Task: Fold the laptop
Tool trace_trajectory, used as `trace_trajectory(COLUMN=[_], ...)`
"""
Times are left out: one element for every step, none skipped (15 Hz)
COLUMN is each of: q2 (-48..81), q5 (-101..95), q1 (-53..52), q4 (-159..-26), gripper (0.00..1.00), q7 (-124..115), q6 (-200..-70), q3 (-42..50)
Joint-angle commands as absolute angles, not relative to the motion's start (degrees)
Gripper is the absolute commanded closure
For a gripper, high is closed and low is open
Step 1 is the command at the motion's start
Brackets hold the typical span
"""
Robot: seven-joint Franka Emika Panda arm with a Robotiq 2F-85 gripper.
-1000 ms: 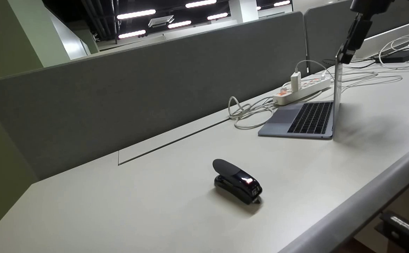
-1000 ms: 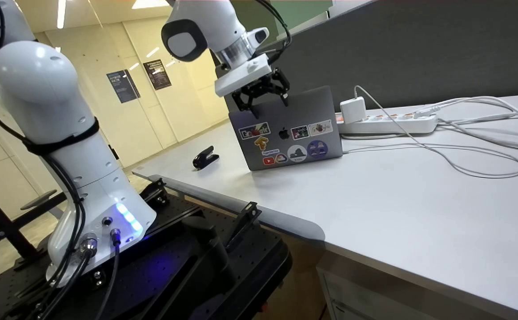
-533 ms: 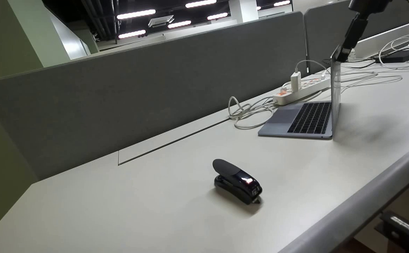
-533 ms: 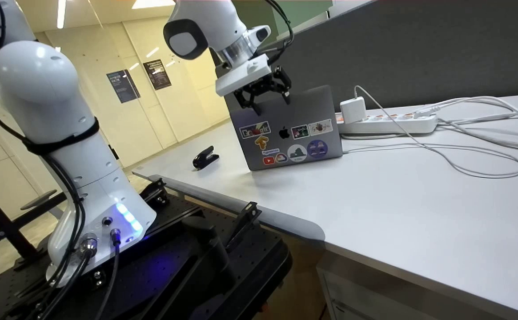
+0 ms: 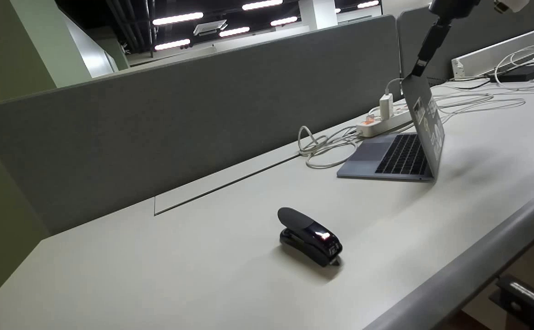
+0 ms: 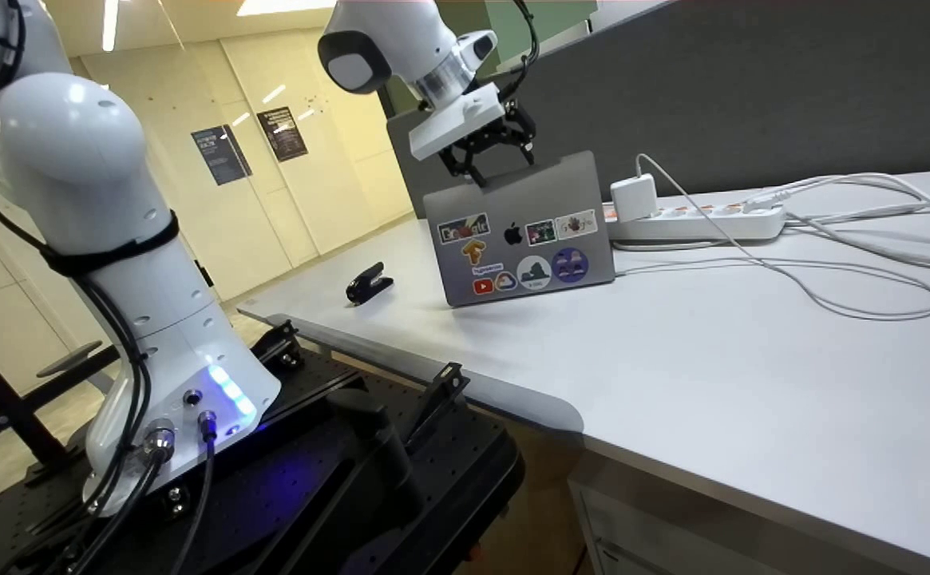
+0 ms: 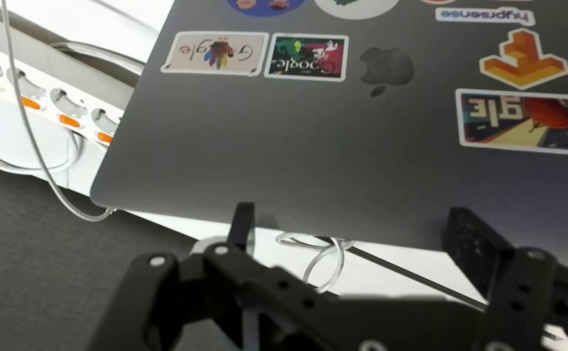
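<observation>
The laptop stands on the table with its silver-grey base and dark keyboard (image 5: 402, 153) showing in an exterior view. Its lid (image 5: 425, 119) leans over the keyboard, past upright. The lid's stickered outer side (image 6: 512, 231) shows in an exterior view and fills much of the wrist view (image 7: 288, 131). My gripper (image 6: 505, 171) is at the lid's top edge, on the outer side. Its fingers are wide apart with nothing between them, and the fingertips overlap the lid's edge in the wrist view (image 7: 352, 214). The screen is hidden.
A black stapler-like object (image 5: 310, 236) lies on the table nearer the front edge. A white power strip (image 6: 696, 226) with an adapter (image 6: 634, 197) stands beside the laptop. Loose white cables (image 5: 324, 144) lie around it. A grey partition (image 5: 230, 110) runs along the back.
The gripper has moved toward the keyboard side, and the lid has tilted with it from about upright to leaning over the keyboard. The laptop's base and the stapler-like object have not moved.
</observation>
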State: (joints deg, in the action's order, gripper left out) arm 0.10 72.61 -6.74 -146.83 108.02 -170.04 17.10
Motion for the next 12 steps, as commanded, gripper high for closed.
trace_trajectory(q2=[6.87,8.49,10.35,12.47,14.38,16.61,18.41,20.07,21.33,22.44,23.45,24.33], q5=[77.68,78.23,78.47,78.40,77.99,77.19,76.37,75.40,74.52,73.83,72.93,72.36], q1=[-7.20,-7.12,-6.97,-6.83,-6.70,-6.60,-6.55,-6.52,-6.52,-6.60,-6.72,-6.80], q4=[-139.90,-138.66,-137.38,-136.06,-134.86,-133.56,-132.52,-131.60,-130.86,-130.14,-129.47,-128.81], gripper=[0.00,0.00,0.00,0.00,0.00,0.00,0.00,0.00,0.00,0.00,0.00,0.00], q7=[111.36,111.61,111.55,111.15,110.73,109.85,109.29,108.62,108.23,107.95,107.50,107.34], q6=[-169.97,-169.77,-169.49,-169.19,-168.83,-168.16,-167.34,-166.17,-164.78,-163.70,-162.67,-161.89], q3=[16.32,16.11,15.87,15.68,15.54,15.51,15.55,15.61,15.68,15.75,15.85,15.93])
